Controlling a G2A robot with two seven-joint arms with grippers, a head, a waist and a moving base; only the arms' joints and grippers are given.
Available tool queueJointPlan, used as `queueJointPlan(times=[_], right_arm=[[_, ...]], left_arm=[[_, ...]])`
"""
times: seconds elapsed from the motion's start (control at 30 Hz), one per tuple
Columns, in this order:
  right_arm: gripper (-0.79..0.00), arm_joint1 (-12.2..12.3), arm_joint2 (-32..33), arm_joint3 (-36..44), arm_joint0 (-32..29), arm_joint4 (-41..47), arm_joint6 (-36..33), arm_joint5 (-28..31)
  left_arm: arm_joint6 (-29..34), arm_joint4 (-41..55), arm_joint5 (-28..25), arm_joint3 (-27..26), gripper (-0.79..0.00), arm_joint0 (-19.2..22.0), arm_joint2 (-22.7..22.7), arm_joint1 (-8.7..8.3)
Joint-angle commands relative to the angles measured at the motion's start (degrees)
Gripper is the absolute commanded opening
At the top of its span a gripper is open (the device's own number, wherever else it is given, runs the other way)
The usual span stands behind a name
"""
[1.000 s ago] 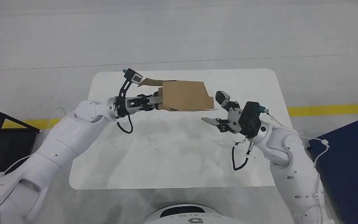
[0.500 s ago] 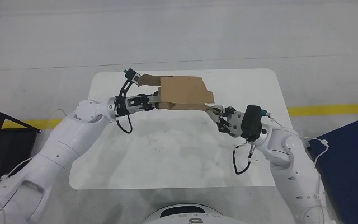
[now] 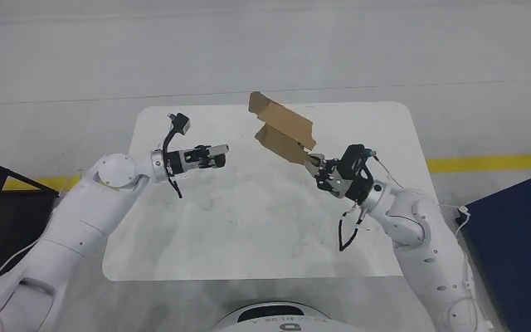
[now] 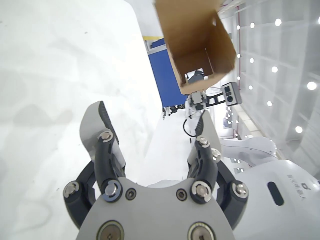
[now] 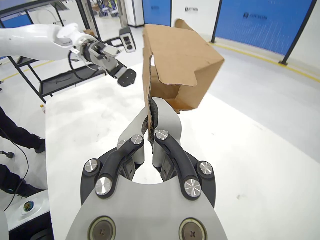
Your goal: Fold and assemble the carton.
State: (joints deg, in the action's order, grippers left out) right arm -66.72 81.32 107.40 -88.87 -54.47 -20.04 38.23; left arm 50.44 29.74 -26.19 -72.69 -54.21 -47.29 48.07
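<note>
Arms: left arm (image 3: pixel 91 199) and right arm (image 3: pixel 415 224), both in glossy white rounded shells with black wrist collars.
Cable: a thin black cable (image 3: pixel 344 236) looped just behind the right pincer (image 5: pixel 151 108).
Right pincer: grey base plate, curved black links, round silver screws (image 5: pixel 95 185).
Left pincer (image 4: pixel 152 108): same build, with silver fingers (image 4: pixel 92 126) faced with ribbed black pads.

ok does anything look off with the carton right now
Yes. The carton hangs tilted above the table, held only by one wall edge in the right gripper, jaws shut. Its ends are not closed up. The left gripper is open, apart from it.
</note>
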Motion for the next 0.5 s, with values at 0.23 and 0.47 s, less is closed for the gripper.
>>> queueJointPlan(times=[0.23,0.47], right_arm=[[-0.785,0.08,-0.39,0.79,1.02,2.88,-4.81,-2.27],[-0.785,0.02,-3.22,-0.84,0.38,9.25,-6.95,0.68]], left_arm=[[-2.83,1.09,-10.02,-9.8,0.0,-12.96,-11.54,-3.81],[1.46,0.5,-16.34,-18.86,0.0,-19.01,-18.84,-5.57]])
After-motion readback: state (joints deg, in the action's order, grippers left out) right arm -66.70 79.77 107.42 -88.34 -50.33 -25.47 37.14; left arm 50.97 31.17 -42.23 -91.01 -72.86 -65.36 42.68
